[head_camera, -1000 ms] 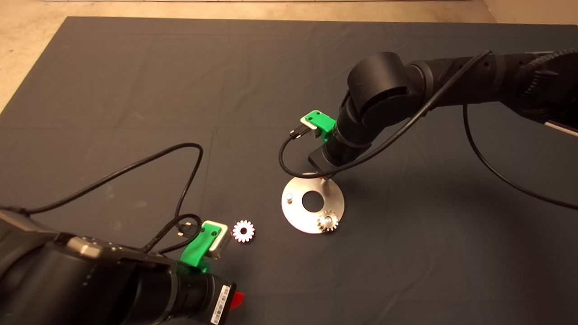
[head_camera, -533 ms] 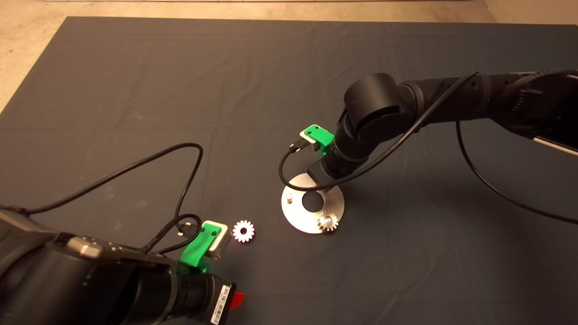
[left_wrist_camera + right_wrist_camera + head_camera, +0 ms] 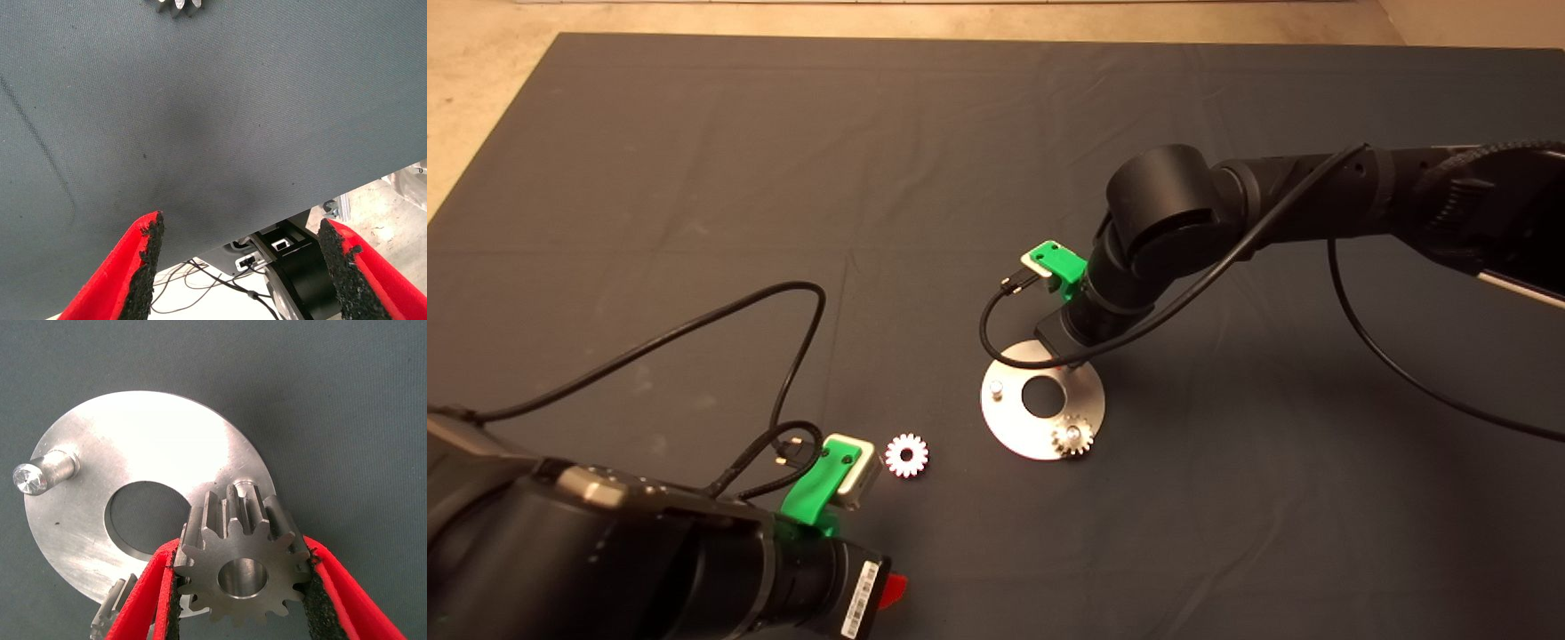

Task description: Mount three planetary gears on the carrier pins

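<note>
The shiny disc (image 3: pixel 1021 425) lies mid-mat. One planetary gear (image 3: pixel 1072 437) sits on its near carrier pin, and the left pin (image 3: pixel 996 388) stands bare. My right gripper (image 3: pixel 1064 363) hovers over the disc's far edge, shut on a second gear (image 3: pixel 243 563) held flat between its red fingers (image 3: pixel 150 600) above the disc (image 3: pixel 133 447). The bare pin (image 3: pixel 43 472) and the seated gear's teeth (image 3: pixel 113 620) show beside it. A third gear (image 3: pixel 907 455) lies loose on the mat left of the disc. My left gripper (image 3: pixel 247 267) is parked open at the lower left, near that gear (image 3: pixel 180 5).
The dark mat (image 3: pixel 694 178) covers the table, with tan floor past its far edge. Black cables loop from both wrists: one (image 3: pixel 783 338) arcs over the mat left of the loose gear, and one (image 3: pixel 989 329) hangs just above the disc.
My right arm has come down and slightly nearer, bringing its gear low over the disc's far edge. The left arm, loose gear and disc have not moved.
</note>
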Available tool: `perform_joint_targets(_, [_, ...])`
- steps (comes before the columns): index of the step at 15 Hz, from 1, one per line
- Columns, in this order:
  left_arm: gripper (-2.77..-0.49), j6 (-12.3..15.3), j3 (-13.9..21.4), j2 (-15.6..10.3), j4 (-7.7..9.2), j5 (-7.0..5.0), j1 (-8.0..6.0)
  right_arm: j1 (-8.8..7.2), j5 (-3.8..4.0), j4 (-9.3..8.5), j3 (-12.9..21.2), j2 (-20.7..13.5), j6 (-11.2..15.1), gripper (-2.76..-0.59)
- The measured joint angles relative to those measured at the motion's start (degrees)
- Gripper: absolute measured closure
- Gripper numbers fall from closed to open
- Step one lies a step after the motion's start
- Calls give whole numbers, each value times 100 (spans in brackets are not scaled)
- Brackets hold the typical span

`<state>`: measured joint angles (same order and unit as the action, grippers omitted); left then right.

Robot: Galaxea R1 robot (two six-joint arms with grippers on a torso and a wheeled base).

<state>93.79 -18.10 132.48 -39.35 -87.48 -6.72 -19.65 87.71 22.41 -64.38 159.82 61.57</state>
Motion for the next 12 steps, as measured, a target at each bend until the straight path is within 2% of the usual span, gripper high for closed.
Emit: perform_joint_targets(12, [-162,1,0,-67,0,0,0,0,-1,34,-9,-30,-4,-103])
